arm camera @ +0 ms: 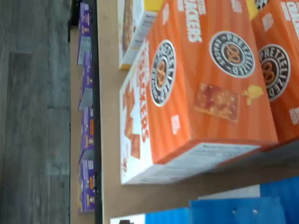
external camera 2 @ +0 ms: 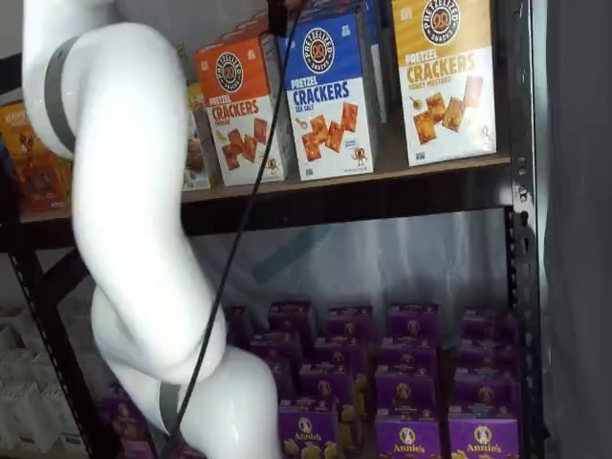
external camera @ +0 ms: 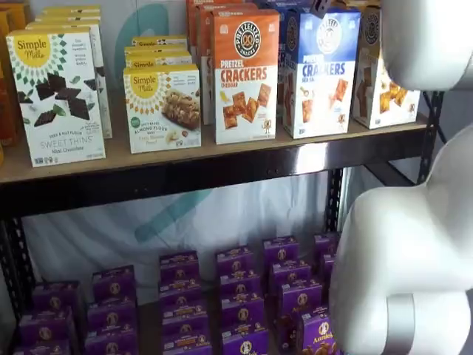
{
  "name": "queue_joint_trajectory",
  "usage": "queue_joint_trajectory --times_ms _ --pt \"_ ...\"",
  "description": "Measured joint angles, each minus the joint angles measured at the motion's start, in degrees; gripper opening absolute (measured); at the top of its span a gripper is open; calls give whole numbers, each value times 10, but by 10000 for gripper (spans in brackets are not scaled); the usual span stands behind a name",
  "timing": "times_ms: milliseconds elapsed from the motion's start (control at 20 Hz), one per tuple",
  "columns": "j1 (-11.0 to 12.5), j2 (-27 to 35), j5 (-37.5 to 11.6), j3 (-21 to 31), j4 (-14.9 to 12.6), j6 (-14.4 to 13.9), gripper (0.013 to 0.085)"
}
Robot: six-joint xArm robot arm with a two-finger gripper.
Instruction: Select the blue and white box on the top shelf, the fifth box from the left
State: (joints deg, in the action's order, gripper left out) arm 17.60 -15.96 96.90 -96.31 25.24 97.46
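Note:
The blue and white box [external camera: 321,74] stands upright on the top shelf [external camera: 222,171], between an orange-topped cheddar cracker box [external camera: 246,74] and a yellow-topped cracker box [external camera: 380,81]. It also shows in a shelf view [external camera 2: 330,96] and, as a blue surface, in the wrist view [arm camera: 233,210]. Only the dark tip of my gripper [external camera: 321,6] shows, at the view's top edge just above the blue box's top. It shows likewise in a shelf view [external camera 2: 278,13] with a black cable beside it. I see no gap between the fingers and no box in them.
Simple Mills boxes [external camera: 55,96] stand further left on the top shelf. Several purple boxes [external camera: 236,296] fill the level below. My white arm [external camera: 414,259] covers the right of one shelf view and the left of the other [external camera 2: 124,191]. A black upright [external camera 2: 521,239] stands at the right.

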Motion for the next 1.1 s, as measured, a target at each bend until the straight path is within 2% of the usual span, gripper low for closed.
queue_joint_trajectory --times_ms 350,750,1100 --pt "-20 46 -3 -33 -40 2 850" --pt "-35 92 41 -78 -83 4 850" --pt "-40 119 88 -112 -109 6 850"
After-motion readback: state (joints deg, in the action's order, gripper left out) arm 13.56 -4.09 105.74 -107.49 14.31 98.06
